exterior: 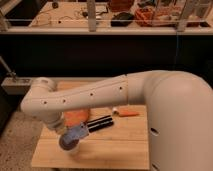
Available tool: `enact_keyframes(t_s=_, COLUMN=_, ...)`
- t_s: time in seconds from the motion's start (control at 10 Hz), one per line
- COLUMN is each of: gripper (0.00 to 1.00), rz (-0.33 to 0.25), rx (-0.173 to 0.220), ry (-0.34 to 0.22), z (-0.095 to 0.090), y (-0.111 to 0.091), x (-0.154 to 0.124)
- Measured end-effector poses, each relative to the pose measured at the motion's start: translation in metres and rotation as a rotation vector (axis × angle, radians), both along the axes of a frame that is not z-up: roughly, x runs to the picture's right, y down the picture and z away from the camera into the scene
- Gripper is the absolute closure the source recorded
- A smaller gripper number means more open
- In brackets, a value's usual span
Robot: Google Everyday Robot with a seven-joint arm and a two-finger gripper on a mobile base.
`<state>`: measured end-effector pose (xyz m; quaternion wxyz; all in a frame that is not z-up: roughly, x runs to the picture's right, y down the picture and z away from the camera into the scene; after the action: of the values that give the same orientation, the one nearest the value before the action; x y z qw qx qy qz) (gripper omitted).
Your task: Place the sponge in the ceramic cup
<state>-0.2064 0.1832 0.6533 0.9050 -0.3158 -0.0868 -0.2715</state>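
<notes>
Tool low over the desk, above the ceramic cup

Camera view: the dark tool (109, 121) lies low over the left part of the light wooden desk (125, 142), just beside a rounded orange item. Its grip cannot be told, and the ceramic cup shows just below the tool. Seemingly the placing step; next calls for lining up over the cup and letting go

Nothing readable is showing anywhere in the camera view. No letters, numbers, labels or brand marks are coming through on the white arm (100, 97), and the wooden bench (120, 145) is displaying only a cup and a few other unmarked things. The pincer (72, 138) is hanging low over the front left part of the bench, just below the arm's elbow, and it is bearing no legible marking either.
</notes>
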Motion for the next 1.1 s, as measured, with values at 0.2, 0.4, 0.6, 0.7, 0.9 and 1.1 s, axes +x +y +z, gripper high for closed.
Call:
enact_keyframes(t_s=0.2, gripper=1.00, rz=-0.008, rx=0.005, ry=0.004, z=0.0006, y=0.0024, x=-0.0017)
enact_keyframes(t_s=0.4, gripper=1.00, rz=-0.013, rx=0.006, ry=0.006, z=-0.0003, y=0.0040, x=-0.0022)
enact_keyframes(t_s=0.6, gripper=1.00, rz=-0.019, rx=0.004, ry=0.008, z=-0.0016, y=0.0063, x=-0.0034)
enact_keyframes(t_s=0.7, gripper=0.97, rz=-0.020, rx=0.004, ry=0.010, z=-0.0021, y=0.0075, x=-0.0040)
enact_keyframes(t_s=0.9, gripper=0.94, rz=-0.023, rx=0.007, ry=0.014, z=-0.0030, y=0.0088, x=-0.0041)
enact_keyframes(t_s=1.1, gripper=0.88, rz=-0.026, rx=0.009, ry=0.016, z=-0.0055, y=0.0102, x=-0.0050)
